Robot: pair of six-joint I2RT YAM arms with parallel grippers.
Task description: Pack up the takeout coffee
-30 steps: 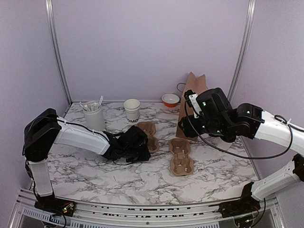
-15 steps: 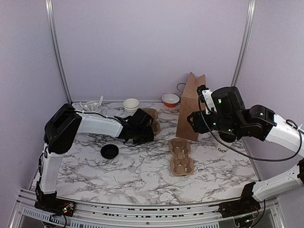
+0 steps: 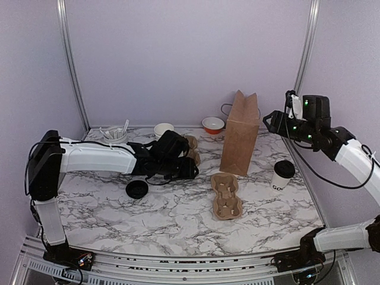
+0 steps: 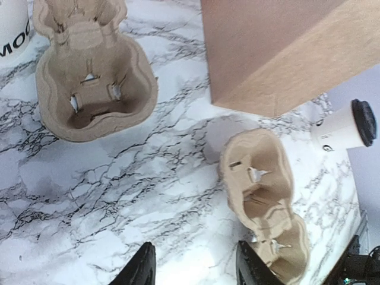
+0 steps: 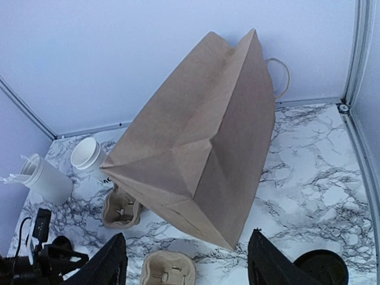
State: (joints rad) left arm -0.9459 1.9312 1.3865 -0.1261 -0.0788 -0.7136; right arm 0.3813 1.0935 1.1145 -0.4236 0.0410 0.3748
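Right arm: it has lifted clear of the surface (image 3: 178, 228) and swung back to about 2 o'clock, above and to the right of the paper bag (image 3: 240, 133). Its tool (image 5: 187, 237) hangs wide with nothing in it.
Left arm: it has shifted across the middle. Its tool (image 4: 195, 249) is parted and empty, low over the marble between the two carriers.
Takeout coffee (image 3: 283, 175): a second ago the right arm covered this spot, and now you see the cup plainly. It stands upright with its lid on at 3 o'clock, at 4 o'clock from the bag and apart from it.
Meaning: neither tool holds the cup, so you should judge the packing as not yet done.
Bag as obstacle: it stands upright at 1 o'clock, and its top looks pinched shut, so you likely have to open it first.
Near carrier (image 3: 226, 196): it lies at 9 o'clock from the cup, close enough to crowd a sideways approach.
Far carrier (image 4: 95, 71): it sits at 11 o'clock, partly under the left arm.
Utensil holder (image 3: 116, 135), lidless cup (image 3: 163, 129), red bowl (image 3: 213, 124): all three stand along the back edge, well out of your way.
Loose black lid (image 3: 137, 189): it has come into view, flat at 8 o'clock.
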